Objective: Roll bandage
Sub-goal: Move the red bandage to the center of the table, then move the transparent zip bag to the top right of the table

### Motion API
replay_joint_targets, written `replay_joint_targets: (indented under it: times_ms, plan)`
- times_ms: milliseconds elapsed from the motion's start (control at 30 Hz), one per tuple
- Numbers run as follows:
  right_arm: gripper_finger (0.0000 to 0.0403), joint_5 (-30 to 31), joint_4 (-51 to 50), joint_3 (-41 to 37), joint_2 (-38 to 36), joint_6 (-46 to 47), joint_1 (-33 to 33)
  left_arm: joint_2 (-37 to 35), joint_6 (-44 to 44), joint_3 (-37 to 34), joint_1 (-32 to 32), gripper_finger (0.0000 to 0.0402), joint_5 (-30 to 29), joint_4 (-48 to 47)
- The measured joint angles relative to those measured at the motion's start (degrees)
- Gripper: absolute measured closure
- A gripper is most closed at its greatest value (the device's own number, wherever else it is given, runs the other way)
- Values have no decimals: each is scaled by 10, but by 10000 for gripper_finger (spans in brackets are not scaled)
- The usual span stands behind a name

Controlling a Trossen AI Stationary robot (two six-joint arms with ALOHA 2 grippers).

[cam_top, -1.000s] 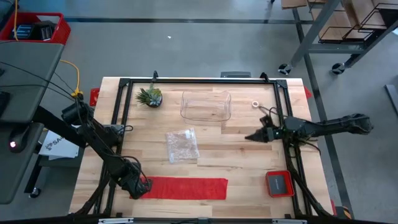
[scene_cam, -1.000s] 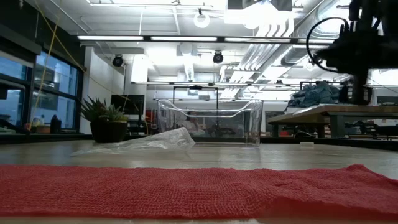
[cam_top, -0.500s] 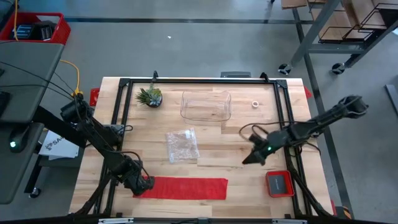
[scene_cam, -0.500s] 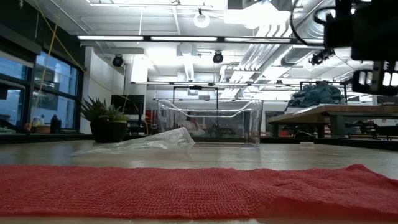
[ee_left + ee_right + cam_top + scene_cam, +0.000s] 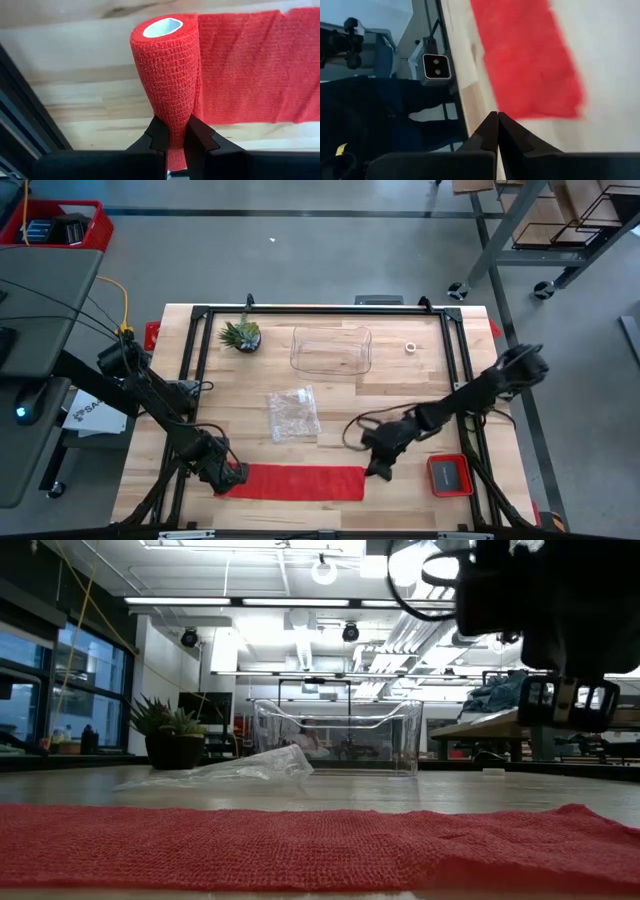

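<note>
The bandage (image 5: 300,482) is a bright red strip lying flat along the table's near edge; it fills the foreground of the low view (image 5: 300,845). Its left end is wound into a short roll (image 5: 167,75) around a white core (image 5: 163,27). My left gripper (image 5: 228,475) is shut on that roll. My right gripper (image 5: 376,470) hovers shut just past the strip's free right end (image 5: 530,65), touching nothing; it shows dark and high up in the low view (image 5: 565,700). My left gripper pinches the end of the roll nearest the fingers (image 5: 172,131) between its two fingers, coming steeply from above. The roll narrows where the fingers (image 5: 159,134) squeeze it. It lies across the strip's width and joins the flat strip (image 5: 245,70), which rests on the table.
A clear plastic box (image 5: 331,348), a crinkly clear bag (image 5: 292,415) and a small potted plant (image 5: 241,335) stand behind the strip. A red square tray (image 5: 449,474) sits by the right gripper. A black frame (image 5: 190,380) borders the table.
My right gripper has swept from the far right of the table toward the near edge and leftward, arriving beside the strip's right end, staying shut and tipping downward as it went. The bandage and the left gripper have kept still.
</note>
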Motion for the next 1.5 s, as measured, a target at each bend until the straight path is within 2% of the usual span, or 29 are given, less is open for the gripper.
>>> replay_joint_targets:
  times_ms: [167, 333, 467, 600, 700, 933, 1067, 1233, 1500]
  plan:
    - [403, 40, -106, 109, 89, 59, 24, 0, 65, 0, 0, 378, -3, -16]
    - [403, 60, -217, 195, 164, 130, 36, 0, 91, 0, -1, 378, -62, -21]
    - [403, 76, -250, 231, 195, 167, 35, 0, 95, 0, -1, 377, -102, -14]
    - [403, 89, -273, 237, 198, 197, 35, 0, 112, 0, -2, 377, -104, -22]
    - [403, 100, -328, 239, 193, 201, 33, 0, 112, 0, -1, 377, -105, -52]
    - [403, 95, -395, 239, 184, 150, 5, -24, 113, 0, 23, 377, -120, -135]
    - [403, 128, -446, 237, 169, 131, -20, -45, 118, 0, 49, 376, -147, -162]
    - [403, 170, -530, 234, 144, 84, -52, -50, 151, 0, 78, 376, -154, -161]
    - [403, 169, -575, 234, 128, 39, -79, -48, 162, 0, 96, 376, -152, -142]
